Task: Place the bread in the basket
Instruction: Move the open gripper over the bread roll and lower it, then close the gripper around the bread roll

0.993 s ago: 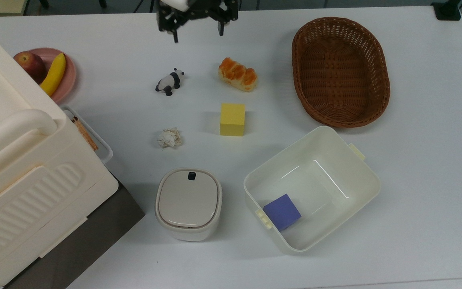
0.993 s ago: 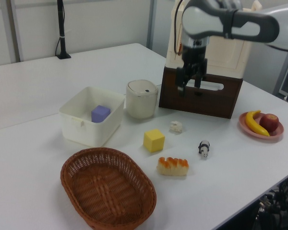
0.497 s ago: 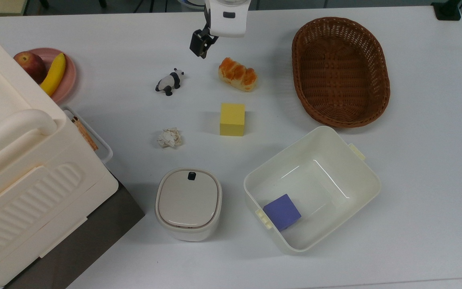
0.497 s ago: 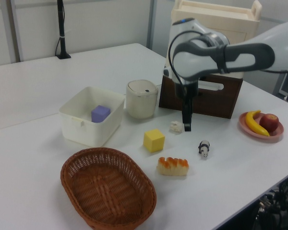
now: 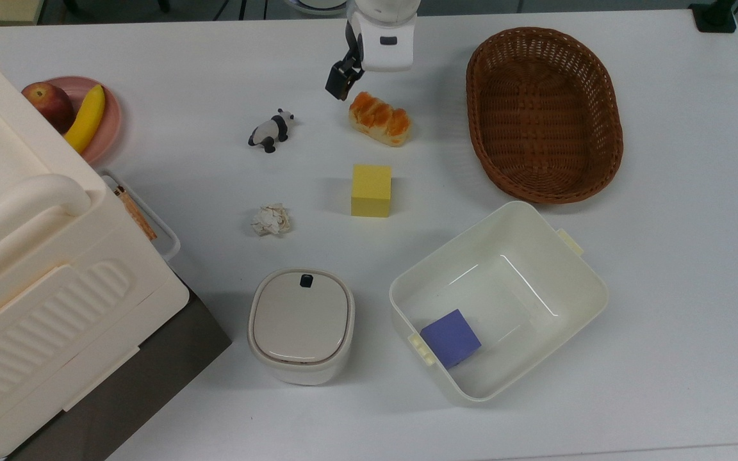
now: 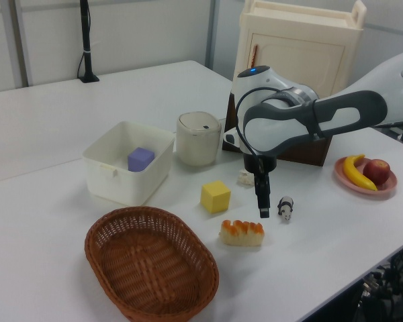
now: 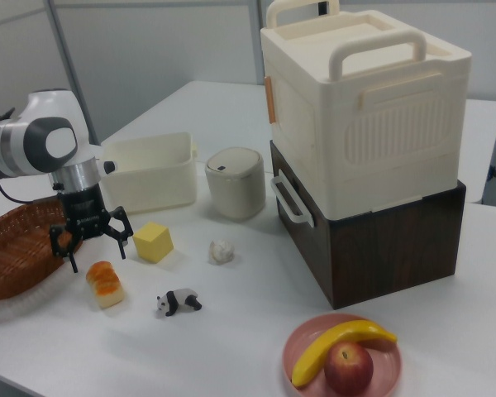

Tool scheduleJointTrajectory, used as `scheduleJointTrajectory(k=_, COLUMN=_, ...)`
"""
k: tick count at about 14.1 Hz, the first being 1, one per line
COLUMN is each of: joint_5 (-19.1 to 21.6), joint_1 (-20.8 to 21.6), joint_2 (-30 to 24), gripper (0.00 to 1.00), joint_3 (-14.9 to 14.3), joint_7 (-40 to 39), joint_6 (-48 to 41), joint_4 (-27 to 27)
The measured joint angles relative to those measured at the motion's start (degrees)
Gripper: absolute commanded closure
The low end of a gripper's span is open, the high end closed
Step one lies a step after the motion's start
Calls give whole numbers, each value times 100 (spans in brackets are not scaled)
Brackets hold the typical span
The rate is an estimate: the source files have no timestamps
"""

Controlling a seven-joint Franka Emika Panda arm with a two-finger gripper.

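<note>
Right view: jaws spread wide, poised above the bread.

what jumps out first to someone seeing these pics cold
Probably the white arm with its open tool hanging just above the bread, a glossy orange loaf lying on the white table. Next is the big dark wicker basket, empty, at the top view's upper right beside the bread. The tall cream box stacked on a brown base fills the right view's right half.
</note>
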Motion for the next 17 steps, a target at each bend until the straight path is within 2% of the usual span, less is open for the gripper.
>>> scheduleJointTrajectory(k=6, joint_5=-338, joint_1=347, joint_2=651, gripper=0, joint_3=17, joint_7=547, joint_6=338, joint_4=-37)
scheduleJointTrajectory(k=7, joint_5=-382, joint_1=381, joint_2=744, gripper=8, joint_3=17, joint_7=588, joint_6=350, joint_4=-35)
scheduleJointTrajectory(k=8, joint_5=-426, joint_1=386, joint_2=798, gripper=67, joint_3=17, joint_7=641, joint_6=355, joint_4=-26)
scheduleJointTrajectory(k=9, joint_5=-559, joint_1=393, joint_2=879, gripper=82, joint_3=18, joint_7=747, joint_6=365, joint_4=-9)
scheduleJointTrajectory(k=11, joint_5=-764, joint_1=435, joint_2=988, gripper=92, joint_3=18, joint_7=1029, joint_6=423, joint_4=40)
scheduleJointTrajectory(k=17, joint_5=-784, joint_1=461, joint_2=1010, gripper=94, joint_3=18, joint_7=1232, joint_6=432, joint_4=184)
